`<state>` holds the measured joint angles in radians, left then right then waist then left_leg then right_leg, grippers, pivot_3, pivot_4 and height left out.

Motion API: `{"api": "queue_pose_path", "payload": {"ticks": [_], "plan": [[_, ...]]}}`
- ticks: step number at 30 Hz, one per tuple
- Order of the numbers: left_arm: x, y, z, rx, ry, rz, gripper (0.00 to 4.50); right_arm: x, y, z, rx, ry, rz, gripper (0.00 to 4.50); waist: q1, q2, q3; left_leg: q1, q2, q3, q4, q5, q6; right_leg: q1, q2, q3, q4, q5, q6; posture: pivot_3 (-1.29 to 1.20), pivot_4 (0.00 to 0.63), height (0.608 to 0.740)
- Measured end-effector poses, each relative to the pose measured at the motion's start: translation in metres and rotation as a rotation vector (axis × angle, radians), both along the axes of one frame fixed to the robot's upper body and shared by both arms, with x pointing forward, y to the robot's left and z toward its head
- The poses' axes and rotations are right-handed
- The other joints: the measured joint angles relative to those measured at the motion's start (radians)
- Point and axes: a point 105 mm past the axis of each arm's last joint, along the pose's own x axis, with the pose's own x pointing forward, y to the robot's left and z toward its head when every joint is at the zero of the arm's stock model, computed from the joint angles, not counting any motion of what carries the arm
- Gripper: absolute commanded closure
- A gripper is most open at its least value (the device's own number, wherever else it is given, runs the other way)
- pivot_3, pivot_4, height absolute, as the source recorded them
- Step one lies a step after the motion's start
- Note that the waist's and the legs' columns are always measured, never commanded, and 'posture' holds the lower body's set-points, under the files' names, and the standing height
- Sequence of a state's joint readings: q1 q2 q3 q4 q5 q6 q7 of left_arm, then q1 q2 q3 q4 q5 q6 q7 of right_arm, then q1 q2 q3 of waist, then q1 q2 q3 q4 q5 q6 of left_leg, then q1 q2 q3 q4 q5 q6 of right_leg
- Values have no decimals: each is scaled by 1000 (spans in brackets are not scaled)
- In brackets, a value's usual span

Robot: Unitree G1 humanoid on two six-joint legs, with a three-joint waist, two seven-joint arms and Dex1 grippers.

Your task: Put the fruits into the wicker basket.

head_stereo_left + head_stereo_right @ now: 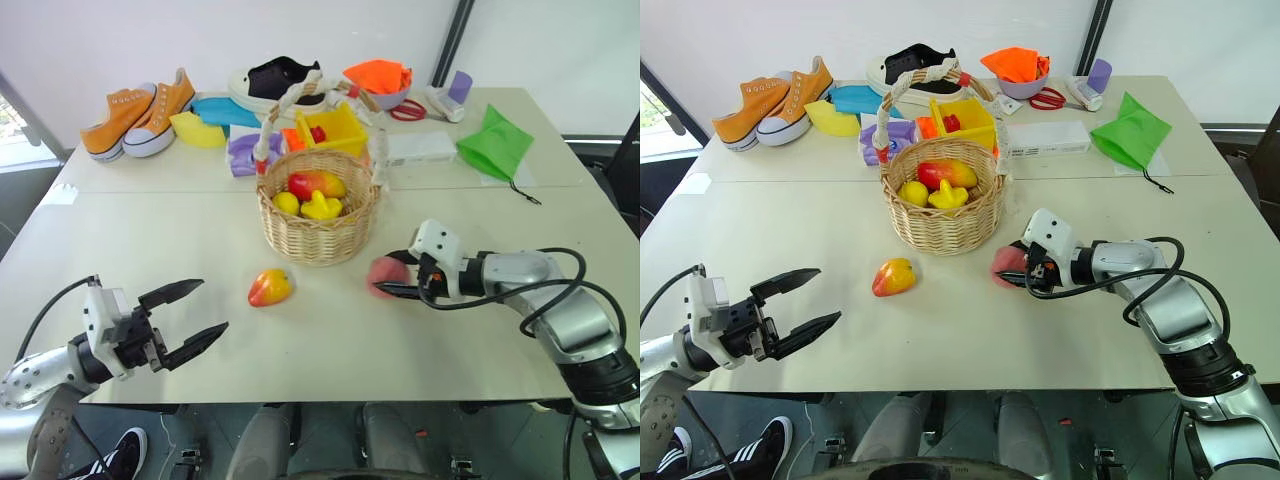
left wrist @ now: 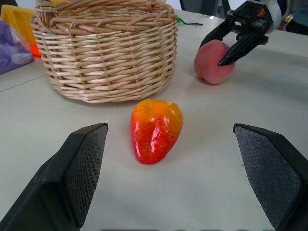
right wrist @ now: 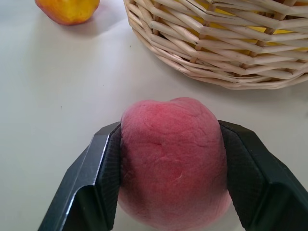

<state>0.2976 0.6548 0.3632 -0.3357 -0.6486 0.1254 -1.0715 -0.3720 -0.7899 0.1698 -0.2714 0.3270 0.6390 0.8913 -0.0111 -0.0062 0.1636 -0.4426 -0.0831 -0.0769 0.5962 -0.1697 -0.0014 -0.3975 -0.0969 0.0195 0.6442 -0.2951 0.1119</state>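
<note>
The wicker basket [image 1: 318, 240] stands mid-table and holds a red-yellow fruit [image 1: 316, 184] and two yellow ones [image 1: 322, 207]. In front of it, to the left, a yellow-orange-red mango [image 1: 270, 287] lies on the table. A pale pink peach [image 1: 379, 275] rests on the table to the right of the basket. My right gripper [image 3: 169, 129] is shut on the peach, its pads [image 3: 108, 178] pressed against both sides. Near the front left edge my left gripper [image 1: 212, 305] stands open and holds nothing. It faces the mango [image 2: 156, 129] from a distance.
Along the back of the table lie orange sneakers [image 1: 140, 115], a black-and-white shoe [image 1: 275, 80], a yellow box [image 1: 335, 128], a white box [image 1: 420, 148] and a green bag [image 1: 495, 145]. The basket's tall handle [image 1: 290, 100] arches over it from left to right.
</note>
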Motion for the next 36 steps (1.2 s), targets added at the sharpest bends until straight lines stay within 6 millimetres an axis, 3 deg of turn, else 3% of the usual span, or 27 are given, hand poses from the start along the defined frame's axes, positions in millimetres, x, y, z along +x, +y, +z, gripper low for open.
{"api": "queue_pose_path", "payload": {"ticks": [5,7,10,13,16,21,25,27,31,36], "plan": [[2,0,1,-4,-10,5,0,-2,-4,4,36,39,-2,2061,1,0,0,0,0,0,0,0,0,0,0,0,0,0,0,0,150,740],[6,0,4,-21,-30,23,0,-8,-3,16,91,78,20,2061,1,0,0,0,0,0,0,0,0,0,0,0,0,0,0,0,150,740],[14,2,9,-41,-56,53,0,-8,13,57,202,23,81,2061,-8,0,0,0,1,0,0,0,0,-1,1,1,1,0,0,0,150,740],[20,3,16,-57,-88,71,0,3,46,116,407,-149,126,2061,-11,0,0,1,2,0,0,0,0,-2,2,0,3,0,0,0,150,740],[23,5,17,-73,-95,89,0,16,76,147,522,-279,122,2061,-6,0,0,0,2,0,-1,1,1,-7,2,0,3,1,0,0,150,740],[28,3,18,-104,-101,119,0,49,110,145,571,-355,17,2061,-3,-1,0,0,0,1,-1,1,0,-8,1,0,4,3,3,0,150,740],[29,2,19,-113,-102,130,0,58,128,135,547,-413,1,255,-4,-1,0,0,-1,1,-1,1,0,-8,1,0,5,3,4,0,150,740],[27,0,18,-113,-102,131,0,58,130,132,530,-433,7,42,-5,-1,0,0,-1,1,-1,1,0,-8,1,0,5,3,4,0,150,740],[24,-6,11,-110,-77,120,0,60,123,132,521,-443,0,42,-5,-1,0,0,0,1,-1,1,0,-8,1,0,6,3,4,0,150,740],[22,-7,5,-101,-56,137,0,54,73,123,555,-350,-23,42,-1,-1,0,0,-1,1,-1,1,0,-7,0,0,5,3,4,0,150,740]]}}
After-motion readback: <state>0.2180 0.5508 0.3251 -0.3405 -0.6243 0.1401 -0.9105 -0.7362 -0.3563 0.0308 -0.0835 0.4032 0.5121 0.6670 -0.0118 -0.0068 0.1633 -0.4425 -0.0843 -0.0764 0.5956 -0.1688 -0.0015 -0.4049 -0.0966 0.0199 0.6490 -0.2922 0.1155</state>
